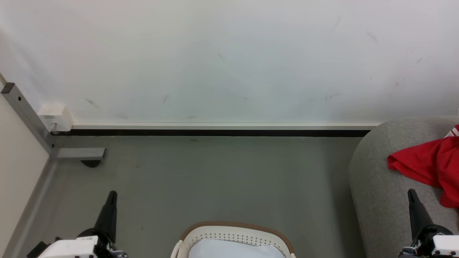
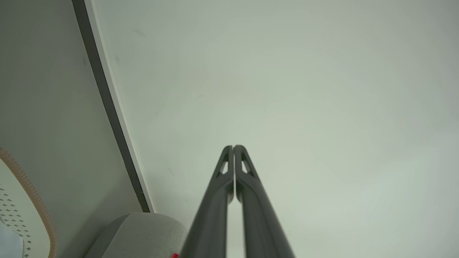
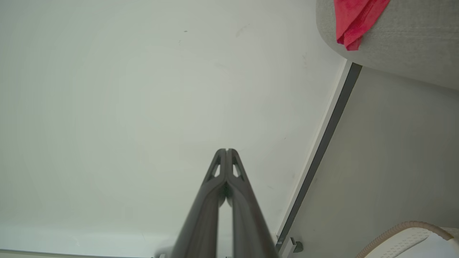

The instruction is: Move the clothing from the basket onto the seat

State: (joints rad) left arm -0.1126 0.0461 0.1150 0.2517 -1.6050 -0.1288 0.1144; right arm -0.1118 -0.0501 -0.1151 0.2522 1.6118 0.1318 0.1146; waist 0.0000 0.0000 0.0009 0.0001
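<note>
Red clothing (image 1: 432, 165) lies on the grey seat (image 1: 380, 186) at the right edge of the head view; the right wrist view shows a fold of the clothing (image 3: 353, 21) draped over the seat (image 3: 405, 39). The cream basket (image 1: 235, 238) with its brown rim stands on the floor at bottom centre, something pale inside. My left gripper (image 1: 112, 195) is shut at the lower left, left of the basket. My right gripper (image 1: 411, 193) is shut over the seat's front, just below the clothing. Both point at the wall, holding nothing (image 2: 233, 147) (image 3: 226, 150).
A white wall (image 1: 229, 61) with a dark baseboard (image 1: 215, 132) closes the far side. A grey metal post and foot (image 1: 77, 153) with a white box stand in the left corner. Grey floor (image 1: 215, 179) stretches between the wall, the basket and the seat.
</note>
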